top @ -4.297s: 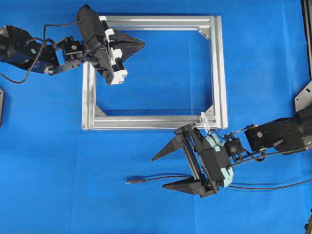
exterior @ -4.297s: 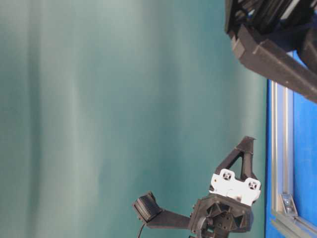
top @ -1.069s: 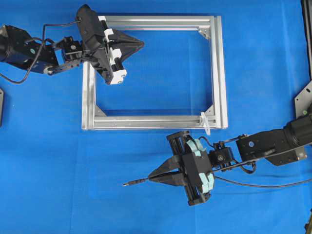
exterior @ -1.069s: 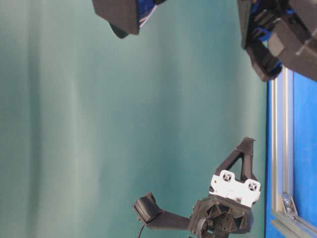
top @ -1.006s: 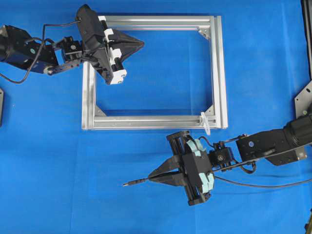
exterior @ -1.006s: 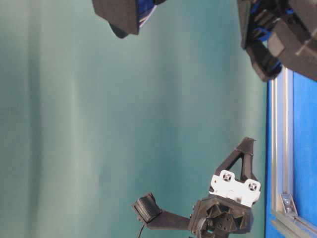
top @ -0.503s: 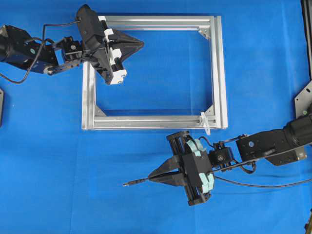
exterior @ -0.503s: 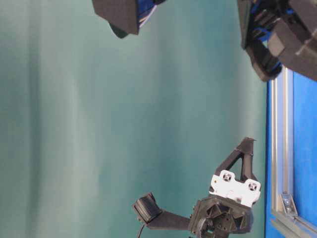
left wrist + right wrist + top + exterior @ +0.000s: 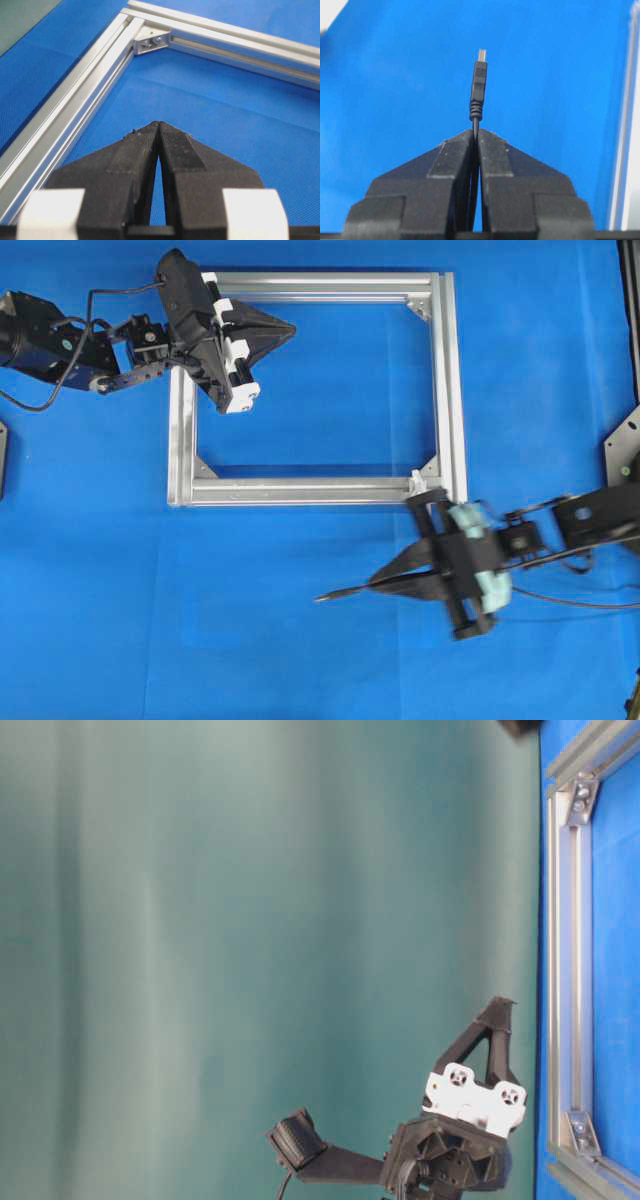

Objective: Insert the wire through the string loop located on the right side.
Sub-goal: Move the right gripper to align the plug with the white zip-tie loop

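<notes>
The wire (image 9: 342, 592) is thin and black with a slim plug; its tip points left over the blue mat. My right gripper (image 9: 377, 585) is shut on the wire just behind the plug (image 9: 479, 85), and the cable trails off to the right (image 9: 570, 603). The string loop (image 9: 416, 481) is a small whitish bit at the frame's lower right corner, partly covered by the right gripper's body. The plug lies below and left of the loop. My left gripper (image 9: 290, 332) is shut on nothing above the frame's upper left part, fingertips pressed together (image 9: 159, 123).
A silver aluminium frame (image 9: 448, 390) lies flat on the blue mat; its rails run beside the left gripper (image 9: 75, 105) and along the right edge of the right wrist view (image 9: 626, 150). A metal bracket (image 9: 625, 445) sits at the far right.
The right gripper has moved right and slightly toward the frame's lower right corner, carrying the wire. It has left the table-level view. The left arm has not moved.
</notes>
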Motion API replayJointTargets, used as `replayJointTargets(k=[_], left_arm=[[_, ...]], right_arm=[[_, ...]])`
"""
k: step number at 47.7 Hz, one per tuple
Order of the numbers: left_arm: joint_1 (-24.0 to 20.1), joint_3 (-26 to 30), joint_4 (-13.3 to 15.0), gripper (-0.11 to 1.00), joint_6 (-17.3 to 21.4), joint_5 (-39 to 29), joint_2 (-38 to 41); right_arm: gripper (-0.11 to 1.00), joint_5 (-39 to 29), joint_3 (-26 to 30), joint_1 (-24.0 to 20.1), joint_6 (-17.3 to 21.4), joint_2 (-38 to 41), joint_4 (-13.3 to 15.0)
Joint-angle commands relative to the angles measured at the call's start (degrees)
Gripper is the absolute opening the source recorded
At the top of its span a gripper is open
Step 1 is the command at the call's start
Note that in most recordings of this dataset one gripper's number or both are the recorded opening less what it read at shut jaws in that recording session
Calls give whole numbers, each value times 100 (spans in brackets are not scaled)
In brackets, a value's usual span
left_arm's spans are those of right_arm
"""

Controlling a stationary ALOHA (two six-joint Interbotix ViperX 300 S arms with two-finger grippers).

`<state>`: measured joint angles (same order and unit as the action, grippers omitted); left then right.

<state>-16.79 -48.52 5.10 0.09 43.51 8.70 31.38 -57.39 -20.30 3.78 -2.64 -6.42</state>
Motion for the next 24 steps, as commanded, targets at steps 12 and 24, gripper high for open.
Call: replayJointTargets(k=[12,24], left_arm=[[-18,88,-18,0,9,26,-211],[-18,105,-18,0,9,35,-220]], right_arm=[[-4,-185,-1406,-35,9,-1600,-281],[-4,-949,-2101,-35,9,-2848,-422]])
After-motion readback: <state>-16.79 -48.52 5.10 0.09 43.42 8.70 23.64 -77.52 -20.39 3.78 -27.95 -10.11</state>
